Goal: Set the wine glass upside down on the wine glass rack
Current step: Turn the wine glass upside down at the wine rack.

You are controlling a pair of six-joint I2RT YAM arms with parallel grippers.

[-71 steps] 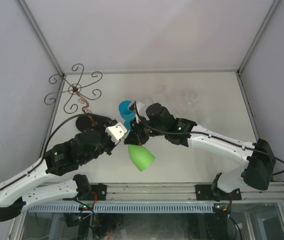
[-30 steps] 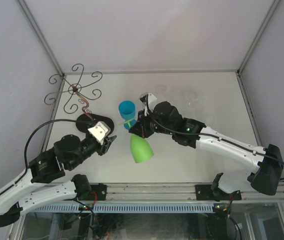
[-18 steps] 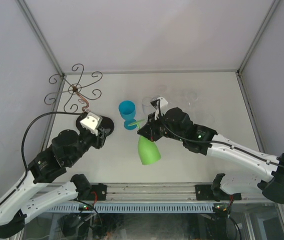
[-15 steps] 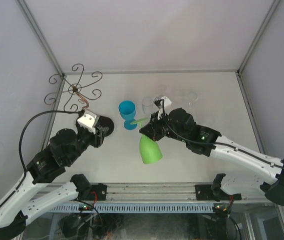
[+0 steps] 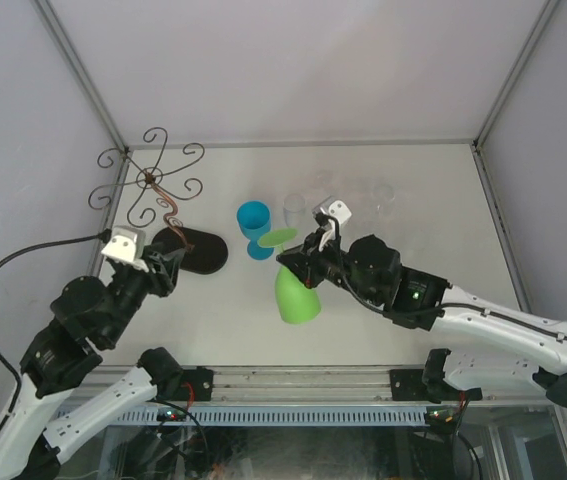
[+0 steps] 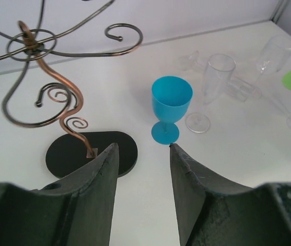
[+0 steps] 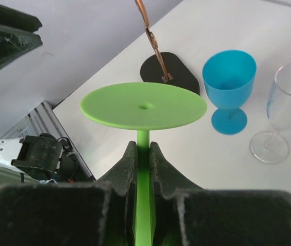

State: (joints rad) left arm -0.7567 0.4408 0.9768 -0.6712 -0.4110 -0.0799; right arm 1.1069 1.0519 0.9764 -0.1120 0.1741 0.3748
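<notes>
Tabletop (image 5: 423, 200), white, fills the top view between grey walls. At its far left corner stands the wine glass rack (image 5: 149, 178), its scroll arms spreading from a coppery stem over a black oval base. The left gripper (image 6: 142, 149) hovers near that base, fingers partly open around nothing. The right gripper (image 7: 143, 149) pinches the stem of the green wine glass (image 7: 144, 105), held inverted, foot up, at mid-table and well apart from the rack. A blue goblet (image 5: 254, 225) stands upright, with a clear glass (image 5: 294, 208) just beside it.
</notes>
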